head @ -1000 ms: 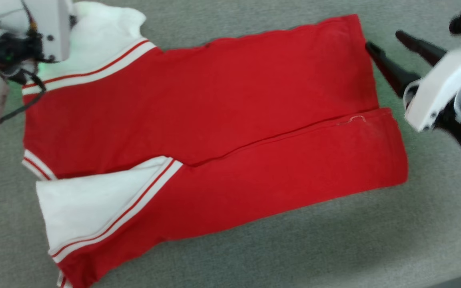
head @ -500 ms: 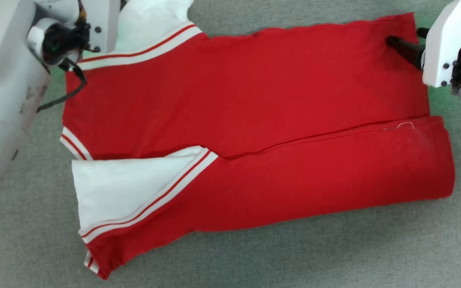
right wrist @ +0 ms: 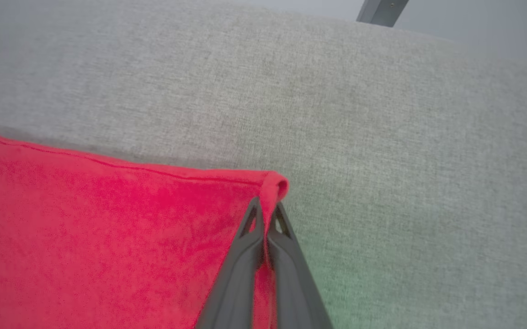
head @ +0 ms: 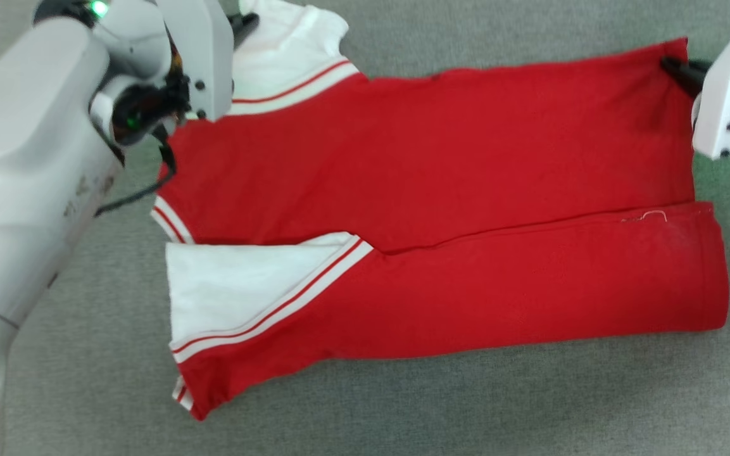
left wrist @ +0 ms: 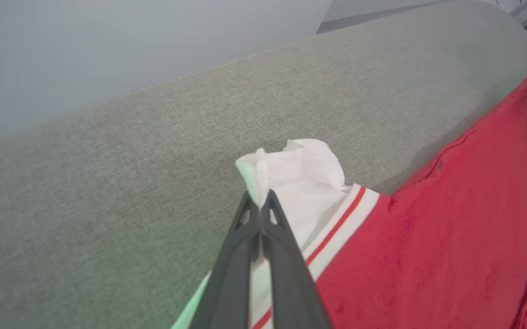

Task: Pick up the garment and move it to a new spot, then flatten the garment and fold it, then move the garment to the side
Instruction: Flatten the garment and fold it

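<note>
the garment (head: 440, 190), lying flat on the grey surface (head: 529, 392), is looking light and floppy, so the left gripper (left wrist: 259, 205) is pinching its white sleeve tip and the right gripper (right wrist: 267, 208) its red hem corner.

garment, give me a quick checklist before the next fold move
1. Garment lying smooth on the grey surface: ok
2. Left gripper shut on the white sleeve: ok
3. Right gripper shut on the red corner: ok
4. Both grips on the garment's far edge, at opposite ends: ok
5. How many layers each gripper pinches: cannot tell
</note>
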### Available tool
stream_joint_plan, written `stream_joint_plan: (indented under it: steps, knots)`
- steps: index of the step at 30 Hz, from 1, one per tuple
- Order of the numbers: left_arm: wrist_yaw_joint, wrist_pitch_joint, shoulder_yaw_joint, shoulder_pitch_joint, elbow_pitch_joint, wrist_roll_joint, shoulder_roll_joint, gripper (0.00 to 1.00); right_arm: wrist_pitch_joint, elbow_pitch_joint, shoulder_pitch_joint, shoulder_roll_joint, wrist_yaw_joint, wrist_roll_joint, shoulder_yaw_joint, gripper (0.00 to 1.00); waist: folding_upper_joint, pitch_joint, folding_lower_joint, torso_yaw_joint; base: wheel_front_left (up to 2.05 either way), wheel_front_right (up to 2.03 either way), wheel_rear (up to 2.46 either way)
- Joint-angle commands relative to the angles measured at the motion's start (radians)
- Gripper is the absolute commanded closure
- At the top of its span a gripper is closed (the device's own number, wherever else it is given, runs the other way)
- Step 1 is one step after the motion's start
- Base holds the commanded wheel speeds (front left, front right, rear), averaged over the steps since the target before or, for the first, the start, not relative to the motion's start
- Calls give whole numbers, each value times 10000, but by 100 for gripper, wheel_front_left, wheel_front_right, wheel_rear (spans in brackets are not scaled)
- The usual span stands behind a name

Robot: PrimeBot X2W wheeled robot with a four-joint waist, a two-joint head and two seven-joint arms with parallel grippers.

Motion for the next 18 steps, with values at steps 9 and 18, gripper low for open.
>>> stream_joint_plan:
  steps: [9,18]
  knots:
    - [-26,-1546,-731,1371,-2149,-818,1058,100,-686,-1480,1515,-1325,-1,559,1195,100,0,-2079,0,832,0,0,0]
    - [37,-3225,-1187,3619,-4525,-1133,2445,100,-1036,-3380,3568,-2929,-1,1293,1076,100,0,-2994,0,1247,0,0,0]
